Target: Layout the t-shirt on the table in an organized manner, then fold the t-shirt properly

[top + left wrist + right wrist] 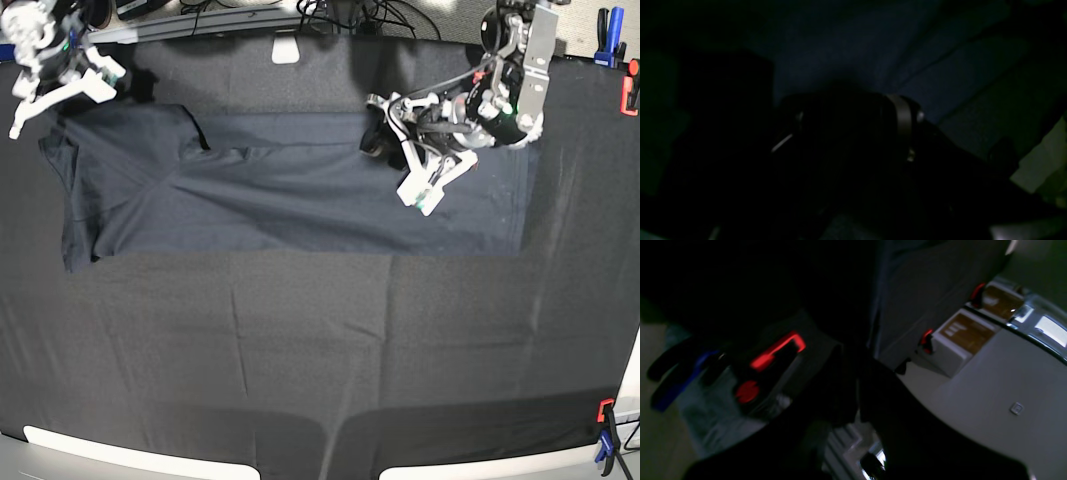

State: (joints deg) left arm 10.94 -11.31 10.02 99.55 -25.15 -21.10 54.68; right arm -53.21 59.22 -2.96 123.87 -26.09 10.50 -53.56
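Note:
The dark navy-grey t-shirt (300, 200) lies spread lengthwise across the far half of the black-clothed table (300, 380), with creases near its left end. My left gripper (377, 132) rests at the shirt's far edge, right of the middle, jaws apart on the fabric. The left wrist view is very dark and shows bluish shirt cloth (923, 66) past the fingers. My right gripper (51, 102) is at the shirt's far left corner, shut on a pinch of the t-shirt. In the blurred right wrist view, dark cloth (840, 396) hangs from the fingers.
Red and blue clamps (630, 95) (606, 425) grip the table's right edge, and a red clamp (776, 350) shows close to the right gripper. Cables (350, 15) and a white block (286, 48) lie along the back edge. White boxes (960, 336) stand on the floor beyond.

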